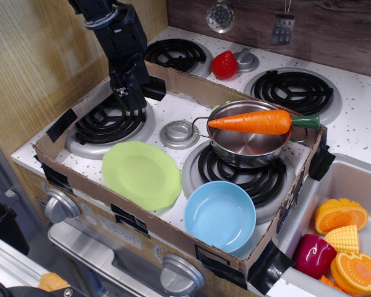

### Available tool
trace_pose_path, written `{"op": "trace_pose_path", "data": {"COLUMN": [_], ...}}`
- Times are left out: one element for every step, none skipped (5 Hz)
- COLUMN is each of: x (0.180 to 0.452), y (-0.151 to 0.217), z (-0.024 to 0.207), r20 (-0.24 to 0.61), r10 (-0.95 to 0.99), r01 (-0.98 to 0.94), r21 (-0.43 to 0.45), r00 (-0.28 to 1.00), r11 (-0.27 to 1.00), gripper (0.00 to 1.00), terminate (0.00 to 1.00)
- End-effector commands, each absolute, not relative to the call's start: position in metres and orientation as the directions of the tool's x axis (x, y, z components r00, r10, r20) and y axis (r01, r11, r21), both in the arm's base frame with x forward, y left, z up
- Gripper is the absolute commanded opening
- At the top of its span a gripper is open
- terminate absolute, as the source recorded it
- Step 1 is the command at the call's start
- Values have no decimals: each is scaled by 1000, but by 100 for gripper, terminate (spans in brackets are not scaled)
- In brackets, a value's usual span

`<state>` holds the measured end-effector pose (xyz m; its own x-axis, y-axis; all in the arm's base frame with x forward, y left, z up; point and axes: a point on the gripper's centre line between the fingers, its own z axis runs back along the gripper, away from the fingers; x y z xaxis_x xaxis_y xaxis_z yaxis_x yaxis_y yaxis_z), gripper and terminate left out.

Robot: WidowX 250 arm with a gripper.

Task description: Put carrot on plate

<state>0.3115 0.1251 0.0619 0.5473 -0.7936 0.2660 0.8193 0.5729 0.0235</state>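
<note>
Carrot (255,122), glossy tapered plastic, lies across steel pot (250,133); flat lime plate (141,174) apart; fingers' (131,102) state unclear.

carrot (250,122): glossy orange plastic, smooth
plate (142,174): lime-green plastic, satin sheen
pot (247,143): polished metal, reflective
bowl (220,215): light blue plastic, glossy
tray wall (105,197): matt brown cardboard
tabletop (358,117): speckled white, smooth

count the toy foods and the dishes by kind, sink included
carrot: 1
strawberry: 1
pumpkin pieces: 2
corn: 1
dark red piece: 1
plate: 1
bowl: 1
pot: 1
total: 9
</note>
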Motion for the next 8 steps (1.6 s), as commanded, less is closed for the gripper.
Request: {"op": "trace_pose_path", "data": {"x": [312, 320, 327, 331, 331, 323, 320, 317], "y": [125, 99, 85, 64, 48, 22, 0, -12], "z": [62, 81, 110, 131, 135, 129, 125, 116], "r20": [266, 184, 101, 51, 70, 141, 185, 208], "r10": [-794, -840, -885, -879, -891, -877, -882, -889], "r01": [819, 840, 874, 861, 869, 849, 850, 862], "r21": [23, 99, 140, 183, 197, 219, 240, 234], "r00": [547, 511, 454, 474, 449, 459, 434, 408], "r11": [573, 533, 465, 475, 453, 480, 469, 450], "gripper": [100, 100, 100, 100, 100, 100, 100, 100], "terminate": [0, 0, 0, 0, 0, 0, 0, 0]}}
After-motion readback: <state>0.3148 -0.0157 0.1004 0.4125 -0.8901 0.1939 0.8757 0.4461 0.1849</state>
